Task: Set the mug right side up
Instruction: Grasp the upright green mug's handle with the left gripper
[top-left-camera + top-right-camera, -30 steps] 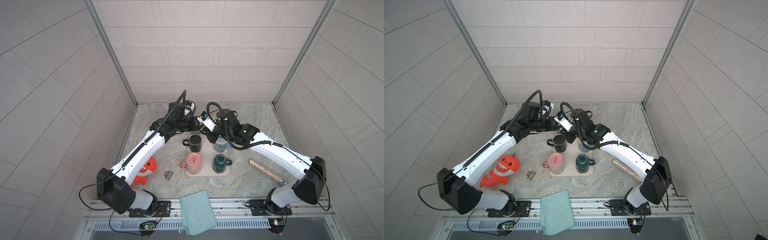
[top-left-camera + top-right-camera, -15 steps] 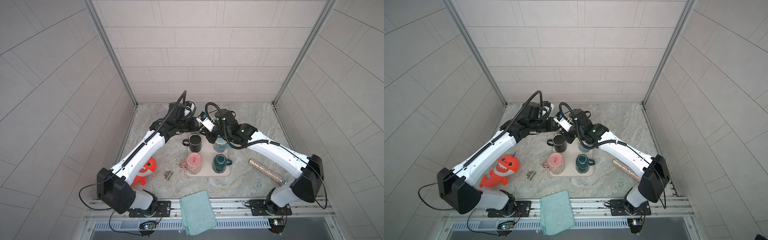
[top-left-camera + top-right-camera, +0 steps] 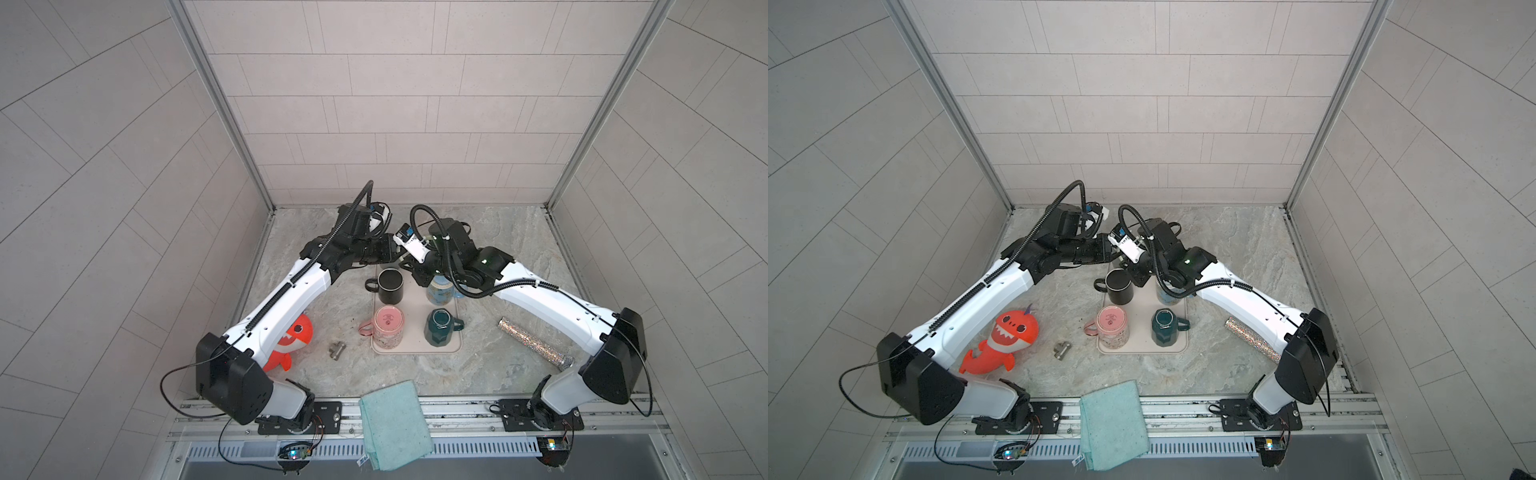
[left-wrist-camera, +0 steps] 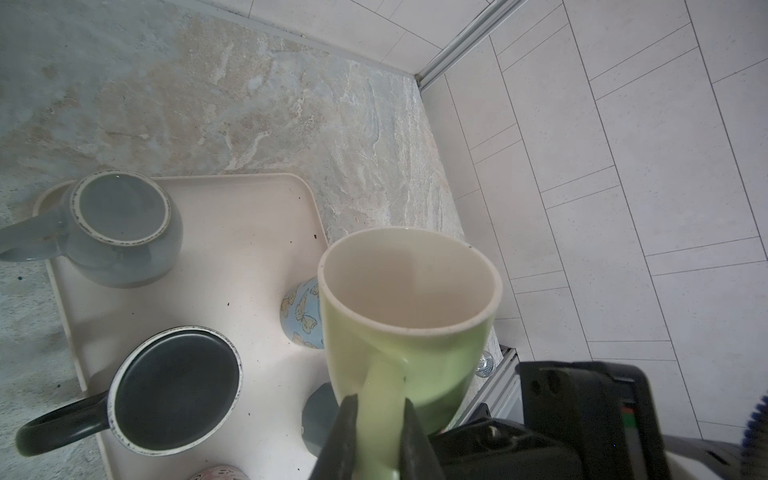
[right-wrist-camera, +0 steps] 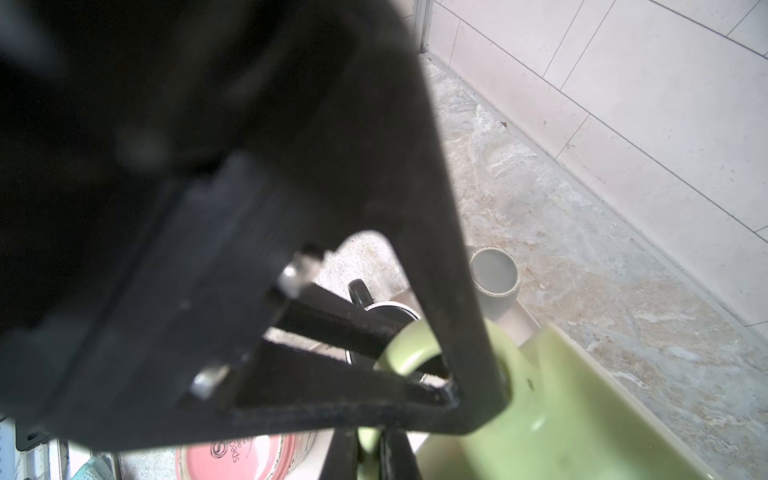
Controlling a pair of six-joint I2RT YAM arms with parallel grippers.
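The mug [image 4: 405,332] is light green with a cream inside, held in the air over the far end of the beige tray [image 4: 249,232]. Its open mouth faces the left wrist camera. My left gripper [image 4: 376,401] is shut on its handle, one finger on each side. In the right wrist view the mug [image 5: 561,407] fills the lower corner, and my right gripper [image 5: 368,440] is shut on the same handle loop. In both top views the left gripper [image 3: 388,253] and right gripper [image 3: 409,266] meet over the tray's far edge and hide the mug.
On the tray [image 3: 415,349] stand a black mug [image 3: 390,286], a butterfly mug [image 3: 440,291], a pink mug [image 3: 388,328] bottom up and a dark green mug [image 3: 438,328]. A grey mug [image 4: 116,224] sits bottom up. Around lie a shark toy [image 3: 291,340], a metal piece [image 3: 336,350], a glitter tube [image 3: 536,343] and a cloth [image 3: 395,428].
The left gripper's jaws have closed onto the mug's handle. Both arms have stayed almost where they were, wrists together over the tray's far end.
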